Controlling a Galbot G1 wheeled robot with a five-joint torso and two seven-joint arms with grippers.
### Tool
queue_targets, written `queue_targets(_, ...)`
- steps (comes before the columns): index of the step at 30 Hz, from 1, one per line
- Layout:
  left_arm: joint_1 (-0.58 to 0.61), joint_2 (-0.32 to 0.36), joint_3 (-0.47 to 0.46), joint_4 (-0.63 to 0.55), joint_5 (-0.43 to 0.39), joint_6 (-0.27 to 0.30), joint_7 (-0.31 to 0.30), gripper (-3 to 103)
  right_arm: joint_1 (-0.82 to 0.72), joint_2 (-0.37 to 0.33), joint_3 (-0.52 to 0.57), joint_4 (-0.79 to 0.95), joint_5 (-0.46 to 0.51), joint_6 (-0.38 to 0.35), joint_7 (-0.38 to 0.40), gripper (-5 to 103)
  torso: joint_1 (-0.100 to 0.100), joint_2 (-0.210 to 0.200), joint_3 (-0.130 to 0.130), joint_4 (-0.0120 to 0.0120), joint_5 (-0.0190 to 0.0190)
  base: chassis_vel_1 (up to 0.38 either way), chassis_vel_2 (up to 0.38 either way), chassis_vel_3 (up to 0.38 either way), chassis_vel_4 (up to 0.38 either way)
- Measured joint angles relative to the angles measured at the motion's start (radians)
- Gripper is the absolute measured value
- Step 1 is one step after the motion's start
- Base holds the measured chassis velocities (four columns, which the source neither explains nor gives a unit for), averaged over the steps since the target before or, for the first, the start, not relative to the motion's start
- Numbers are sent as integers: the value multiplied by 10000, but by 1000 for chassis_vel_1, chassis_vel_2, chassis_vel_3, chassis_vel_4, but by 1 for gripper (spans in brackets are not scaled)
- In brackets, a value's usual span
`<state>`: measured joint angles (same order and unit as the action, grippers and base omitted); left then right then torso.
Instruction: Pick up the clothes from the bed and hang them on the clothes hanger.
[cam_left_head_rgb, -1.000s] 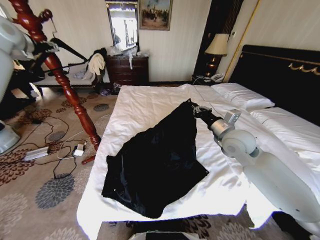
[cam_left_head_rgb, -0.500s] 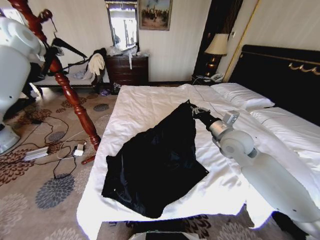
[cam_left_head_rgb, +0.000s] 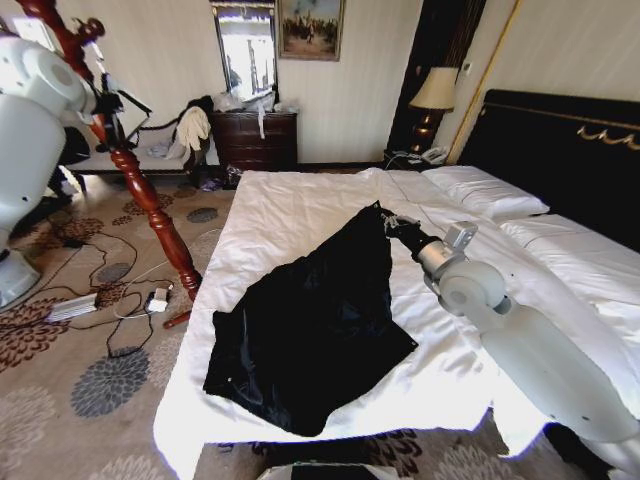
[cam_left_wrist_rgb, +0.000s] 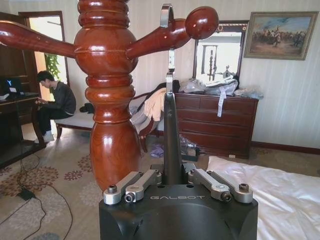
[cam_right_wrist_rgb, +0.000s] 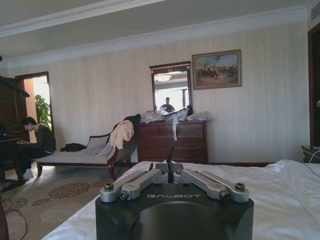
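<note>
The clothes (cam_left_head_rgb: 315, 325) lie spread on the bed (cam_left_head_rgb: 300, 205), a black, slightly shiny sheet reaching from the middle of the mattress down toward the foot-end edge on the robot's left side, with one corner close to that edge. Its upper tip points toward the headboard side, and there the right hand (cam_left_head_rgb: 386, 221) rests on the sheet, touching the tip of the cloth. In the right wrist view the right hand (cam_right_wrist_rgb: 170, 167) has its linkages drawn in toward the centre, with a thin dark peak of the fabric rising between them, so it appears clamped on the clothes.

Well apart from the bed, over the carpet on the robot's left, the left hand (cam_left_head_rgb: 108, 103) is raised beside the wooden coat stand (cam_left_head_rgb: 140, 180). In the left wrist view the left hand (cam_left_wrist_rgb: 172, 172) is closed around the black body of the clothes hanger (cam_left_wrist_rgb: 172, 135), which stands upright out of it. The hanger's silver hook (cam_left_wrist_rgb: 166, 15) sits over one of the stand's knobbed pegs (cam_left_wrist_rgb: 175, 32).
</note>
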<state>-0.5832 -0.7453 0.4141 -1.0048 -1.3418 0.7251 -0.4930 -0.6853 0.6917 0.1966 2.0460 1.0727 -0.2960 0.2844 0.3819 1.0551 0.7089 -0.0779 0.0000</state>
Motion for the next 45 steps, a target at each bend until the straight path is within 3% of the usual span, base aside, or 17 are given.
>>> queue_targets(9,-70,59,51,-397,22,-146,29,16,76,67,41,49,32,0,60,0,0,0,-1,-1,1,0,0,0,0)
queue_targets(25,1401,846,-384,-3114,-69,-699,186,16,-53,-103,118,239,140,-14,163,0,-1,1,-1,0,2,0,0,0,0)
queue_targets(27,1778,1071,-548,-3562,-148,-818,509,16,-85,-166,163,261,150,-13,168,0,-2,2,-2,-2,2,0,0,0,0)
queue_targets(28,2198,1341,-718,-4032,-261,-982,1042,16,-119,-238,200,301,175,-13,177,0,-3,1,-2,-2,0,0,0,0,0)
queue_targets(36,4462,2683,-2260,-5655,-912,-1427,2363,16,-123,-460,222,404,307,-16,214,0,-2,1,-1,-1,-4,0,0,0,0)
queue_targets(40,5956,3809,-3122,-6618,-1092,-2582,4139,16,-165,-530,257,579,629,-67,383,0,-3,2,-2,4,-3,0,0,0,0)
queue_targets(41,5956,3809,-3122,-6618,-1092,-2582,4139,16,-165,-530,257,579,629,-67,383,0,-3,2,-2,4,-3,0,0,0,0)
queue_targets(45,6923,4401,-3565,-7058,-1039,-3638,5317,16,-180,-545,263,642,602,-117,434,0,-4,2,-2,0,0,0,0,0,0)
